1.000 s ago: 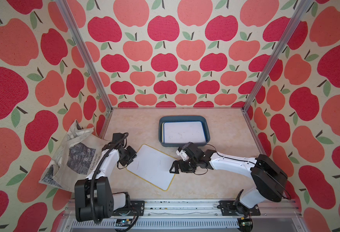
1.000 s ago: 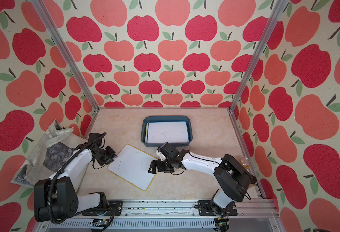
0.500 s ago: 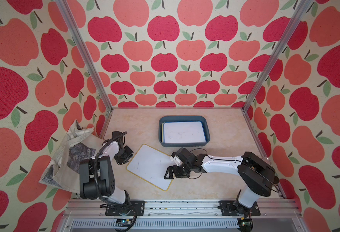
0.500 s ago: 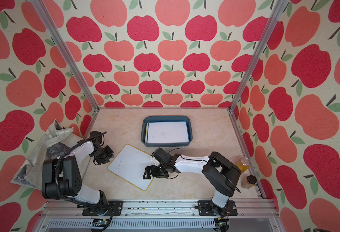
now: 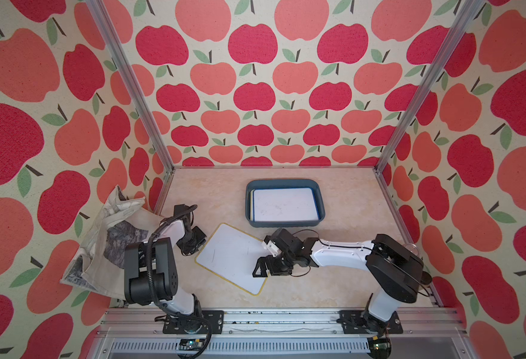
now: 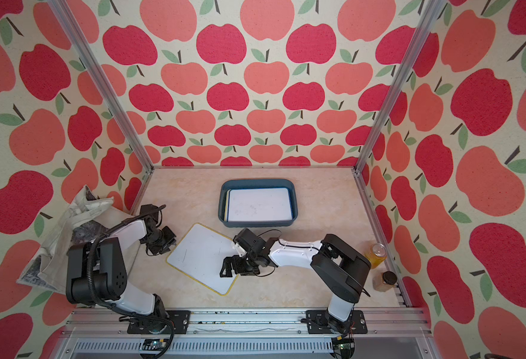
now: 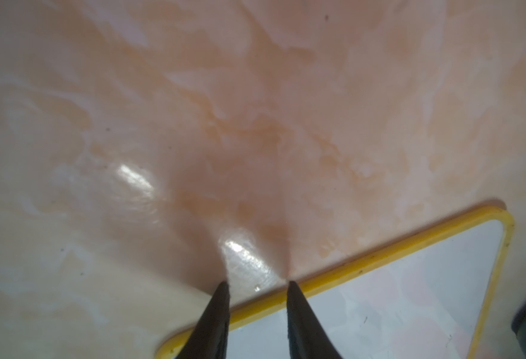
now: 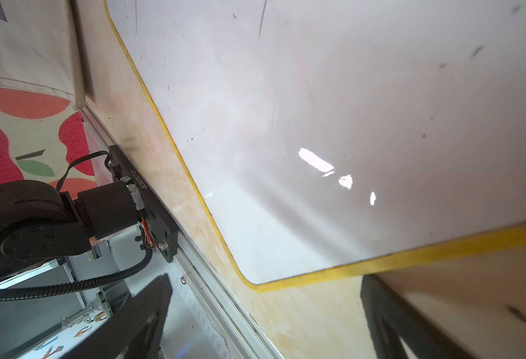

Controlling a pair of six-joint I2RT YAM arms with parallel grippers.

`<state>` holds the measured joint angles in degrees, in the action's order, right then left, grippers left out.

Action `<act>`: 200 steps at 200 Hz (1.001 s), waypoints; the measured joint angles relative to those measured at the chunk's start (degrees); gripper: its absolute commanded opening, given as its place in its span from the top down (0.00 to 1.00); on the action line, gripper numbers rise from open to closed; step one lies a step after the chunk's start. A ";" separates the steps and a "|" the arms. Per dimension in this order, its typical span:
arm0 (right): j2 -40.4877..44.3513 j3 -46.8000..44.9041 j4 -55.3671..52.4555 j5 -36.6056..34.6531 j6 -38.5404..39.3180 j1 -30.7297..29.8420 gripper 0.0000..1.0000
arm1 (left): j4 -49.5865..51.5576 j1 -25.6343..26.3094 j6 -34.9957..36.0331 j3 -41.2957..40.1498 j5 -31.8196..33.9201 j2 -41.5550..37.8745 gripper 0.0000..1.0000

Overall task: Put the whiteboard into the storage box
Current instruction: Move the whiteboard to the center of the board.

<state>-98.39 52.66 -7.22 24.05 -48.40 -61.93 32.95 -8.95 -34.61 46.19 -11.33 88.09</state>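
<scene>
Yellow-framed, the whiteboard [image 5: 229, 258] lies flat and askew on the marbled table [image 5: 348, 202], just in front of the storage box [image 5: 320, 199], which already holds a blue-edged board [image 5: 283, 205]. The left wrist view alone shows the left gripper [image 7: 257, 283] slightly parted, tips at the frame with its yellow edge between them. The right wrist view shows the right gripper [image 8: 266, 281] spread wide by the board's corner. A top view shows two jars [image 6: 378, 255] at the table's right edge, which neither wrist view takes in.
</scene>
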 measured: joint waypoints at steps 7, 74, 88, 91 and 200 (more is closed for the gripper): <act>0.00 -0.02 -0.11 -0.13 -0.13 0.02 0.01 | -0.48 0.66 0.02 -0.81 0.04 -0.87 0.65; 2.75 -2.14 -3.85 -0.35 -1.25 2.49 0.01 | -6.49 7.15 -0.44 -7.63 -0.33 -7.10 0.65; 4.55 -3.41 -5.64 -1.18 -1.16 3.61 0.01 | -8.26 10.01 -1.31 -8.00 -1.81 -6.93 0.65; 4.96 -3.67 -6.10 -1.44 -1.14 3.89 0.01 | -8.55 10.75 -1.66 -8.02 -2.05 -6.84 0.65; 14.01 -8.24 -22.47 -12.22 4.70 15.80 0.01 | -15.10 31.89 -12.96 -15.04 -8.98 -12.63 0.63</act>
<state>-84.38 44.42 -29.69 11.84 -43.70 -46.13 17.85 22.94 -47.57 31.16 -20.32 75.46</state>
